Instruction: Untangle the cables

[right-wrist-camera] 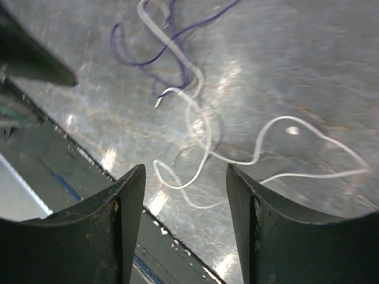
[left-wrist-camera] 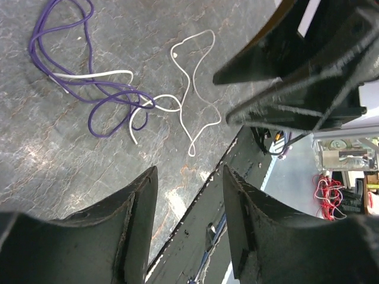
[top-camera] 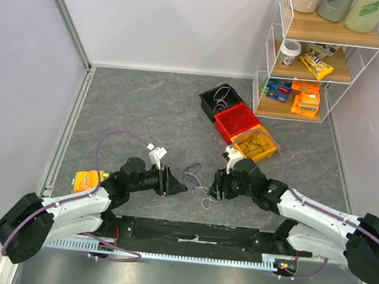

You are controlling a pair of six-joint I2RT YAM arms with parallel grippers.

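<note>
The cables lie loose on the grey table between my two grippers: a purple strand (top-camera: 191,176) and a white strand (top-camera: 205,198). The left wrist view shows the purple loops (left-wrist-camera: 112,90) crossing one end of the white wire, with the rest of it (left-wrist-camera: 190,83) curling beside them. In the right wrist view the white wire (right-wrist-camera: 204,139) snakes just past my fingertips and the purple one (right-wrist-camera: 148,62) lies beyond it. My left gripper (top-camera: 182,187) (left-wrist-camera: 189,171) is open and holds nothing. Facing it from the right, my right gripper (top-camera: 215,188) (right-wrist-camera: 185,168) is also open and holds nothing.
Black (top-camera: 218,99), red (top-camera: 237,120) and yellow (top-camera: 256,143) bins sit in a row at the back right, beside a wire shelf (top-camera: 318,60) of goods. An orange box (top-camera: 86,180) lies by the left arm. A dark strip (top-camera: 194,233) runs along the table's near edge.
</note>
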